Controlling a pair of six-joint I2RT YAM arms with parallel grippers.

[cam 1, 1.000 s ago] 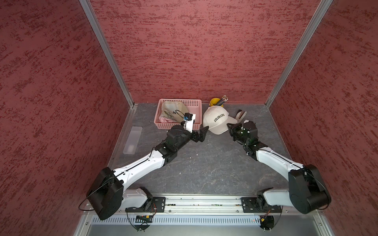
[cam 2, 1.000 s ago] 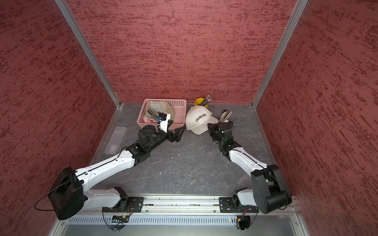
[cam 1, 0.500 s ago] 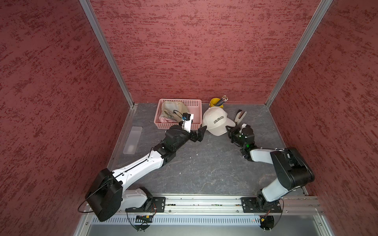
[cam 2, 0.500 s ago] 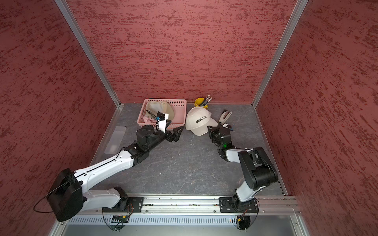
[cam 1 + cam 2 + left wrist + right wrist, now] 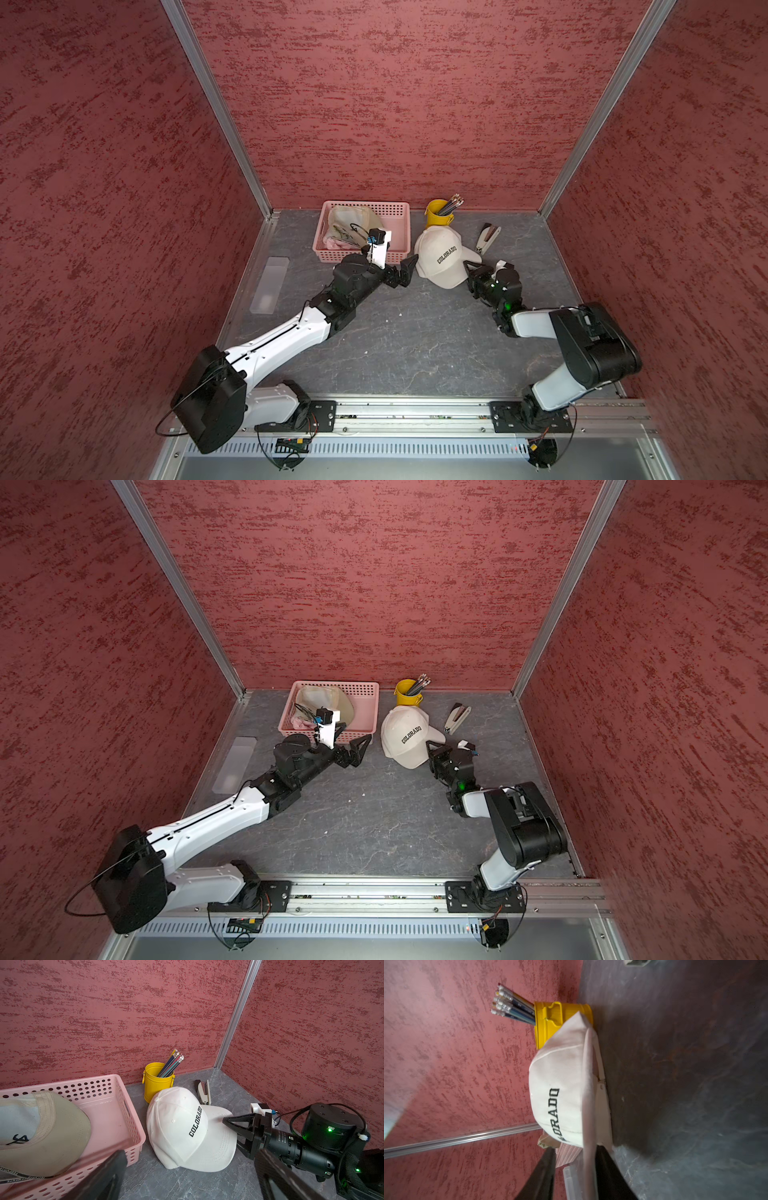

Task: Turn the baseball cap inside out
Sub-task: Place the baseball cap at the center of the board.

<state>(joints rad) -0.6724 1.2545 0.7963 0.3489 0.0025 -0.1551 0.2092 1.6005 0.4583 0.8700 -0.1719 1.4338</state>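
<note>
Straddles, with right gripper (image 5: 470, 271) partly parted and unclamped, the brim (image 5: 214, 1147) of the white fabric baseball cap lettered COLORADO (image 5: 440, 257). Sits crown-up on grey tabletop (image 5: 415, 340), brim toward right arm, crown just beside wide-spread, empty left gripper (image 5: 409, 270).

Both top views look down from high above my base rail (image 5: 415, 409), forward across the floor (image 5: 415, 345) to the back wall (image 5: 395, 104). My left wrist camera faces the cap (image 5: 176, 1126) closely; my right, rolled sideways, closer still. All four share it.
</note>
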